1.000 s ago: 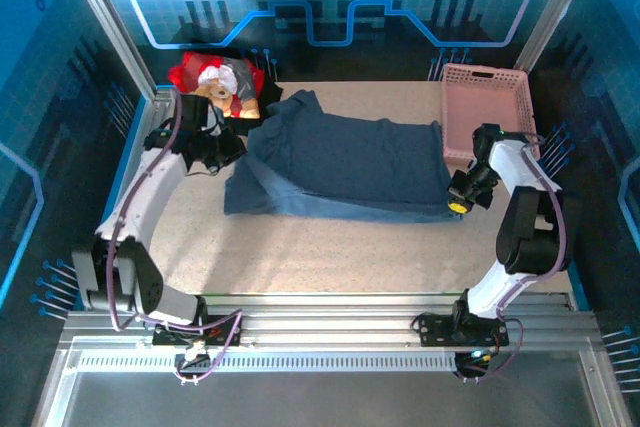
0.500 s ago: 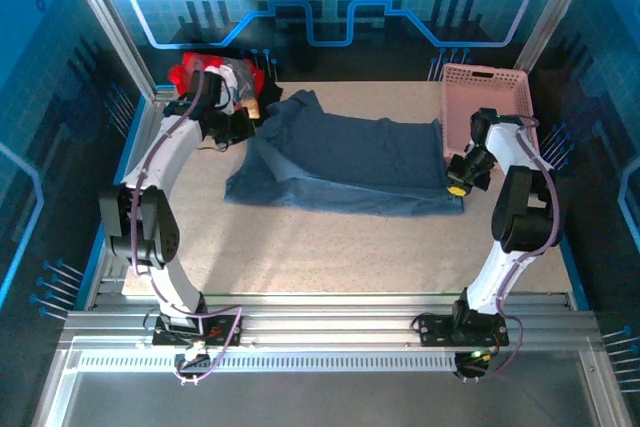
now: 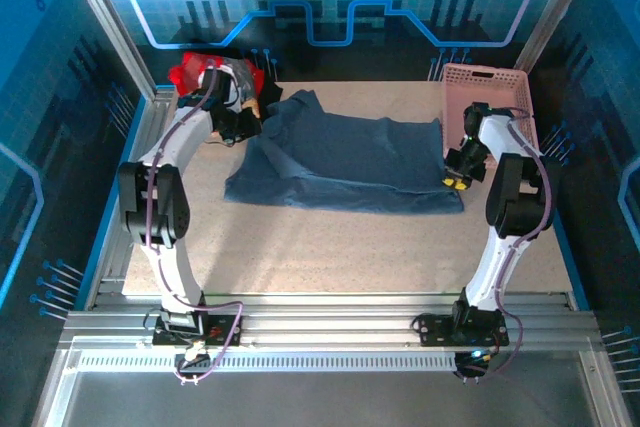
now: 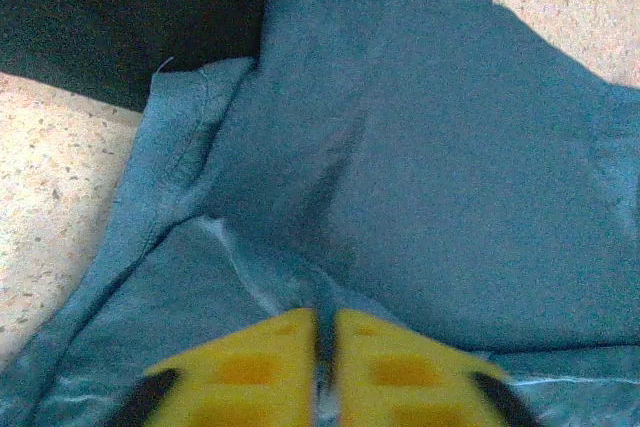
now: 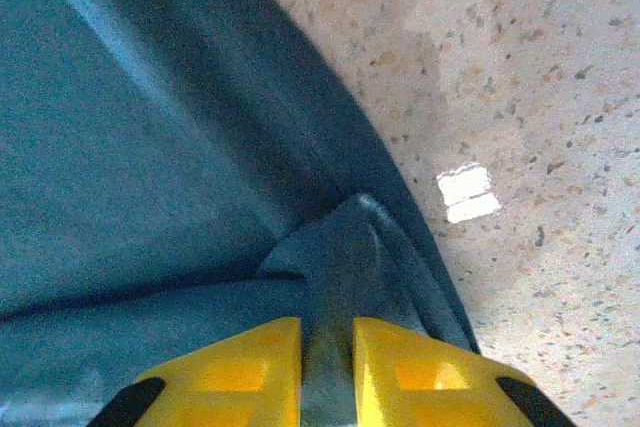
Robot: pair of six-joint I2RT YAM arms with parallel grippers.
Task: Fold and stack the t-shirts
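Top external view puts the slate-blue t-shirt [image 3: 350,162] spread across the far half of the table [image 3: 330,247], with the red t-shirt [image 3: 185,74] bunched at the far left corner. Your left gripper [image 4: 324,321] has its fingers nearly pressed together but empty, above the shirt's left part. Your right gripper [image 5: 327,333] is empty just above the shirt's right end, fingers a little apart. Expect light, limp cloth that sags and wrinkles between grips. Take it at hems or corners, both sides together, and keep it taut.
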